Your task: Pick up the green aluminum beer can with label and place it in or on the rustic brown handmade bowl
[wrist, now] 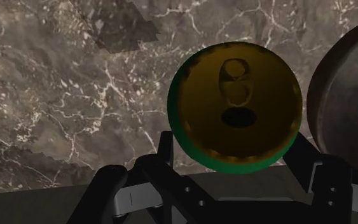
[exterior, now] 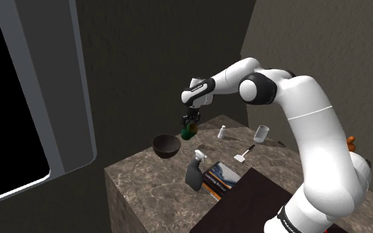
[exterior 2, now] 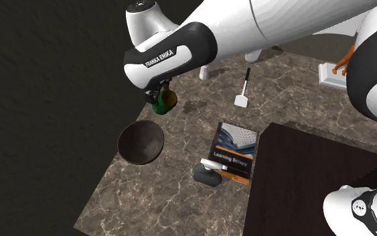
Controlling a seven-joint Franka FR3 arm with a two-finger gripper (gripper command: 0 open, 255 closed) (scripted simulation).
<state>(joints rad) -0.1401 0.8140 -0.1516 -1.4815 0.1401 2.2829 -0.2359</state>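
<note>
Fingers [wrist: 166, 153] are clamping the green can [wrist: 234, 105] aloft beside the dark bowl [wrist: 349, 95]; releasing early, I'm risking it missing the rim.

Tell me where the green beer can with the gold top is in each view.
Shoulder view: the green beer can with the gold top hangs in the black gripper near the centre, just right of the dark brown round bowl.
Second exterior view: upper left of centre, just up and right of the bowl.
Wrist view: end-on, clasped in the gripper, the bowl beside it.
Shared landmark: the bowl.
</note>
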